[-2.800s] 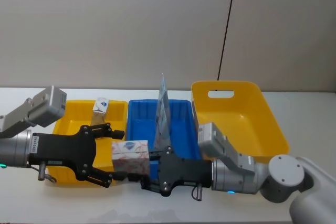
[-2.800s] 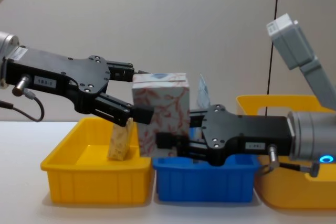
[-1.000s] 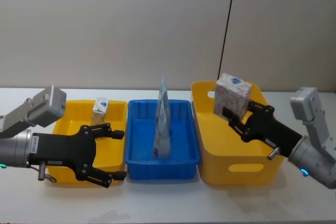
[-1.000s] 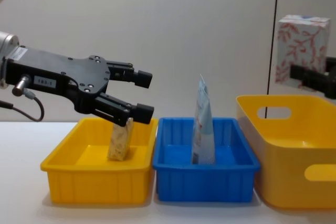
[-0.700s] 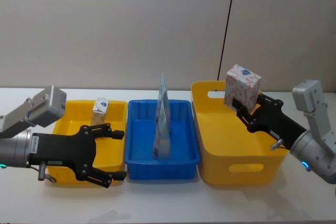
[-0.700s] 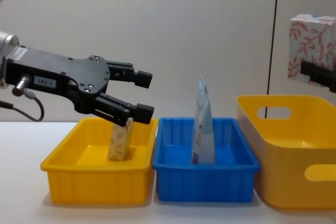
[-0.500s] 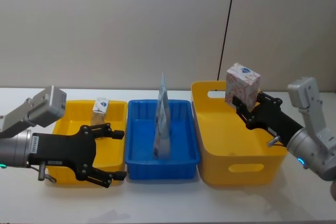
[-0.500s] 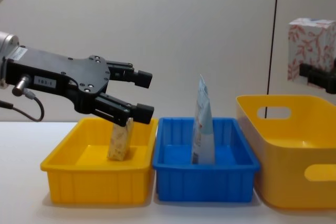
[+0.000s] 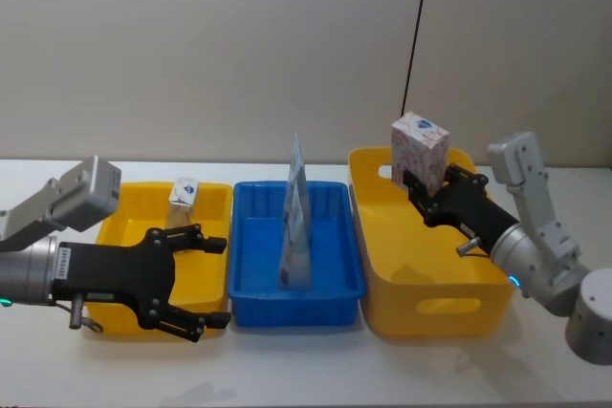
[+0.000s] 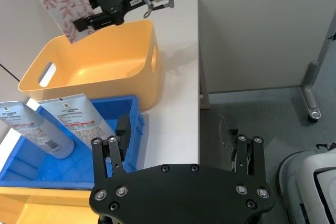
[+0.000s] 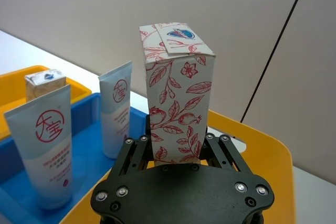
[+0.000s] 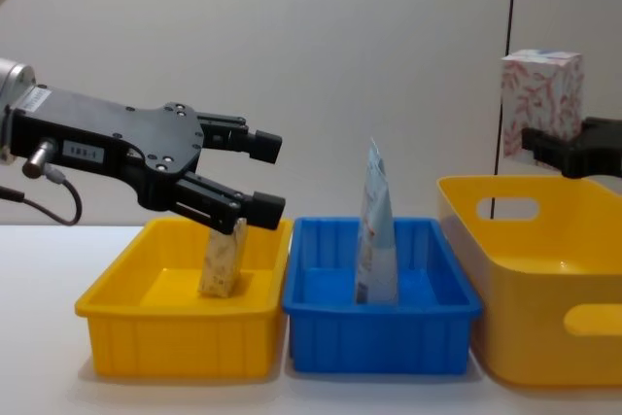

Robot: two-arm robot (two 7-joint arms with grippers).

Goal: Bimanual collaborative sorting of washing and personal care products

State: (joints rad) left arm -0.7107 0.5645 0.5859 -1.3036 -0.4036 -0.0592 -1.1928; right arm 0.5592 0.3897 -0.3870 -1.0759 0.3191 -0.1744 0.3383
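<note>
White carton w/ red leaf print (image 9: 419, 150) held above the large yellow bin (image 9: 430, 308).
I see the right gripper (image 9: 427, 200) w/ fingers pinching the carton's lower part. The carton is upright, clear of the rim, over the bin's left side. The left gripper (image 9: 212, 282) hovers over the front of the small yellow bin (image 9: 124, 226), fingers spread, nothing between them. The tan carton (image 9: 182, 200) stands at that bin's rear. Two pale blue tubes stand upright in the blue bin (image 9: 296, 312), betw. the two yellow ones on the counter (image 9: 287, 370).
</note>
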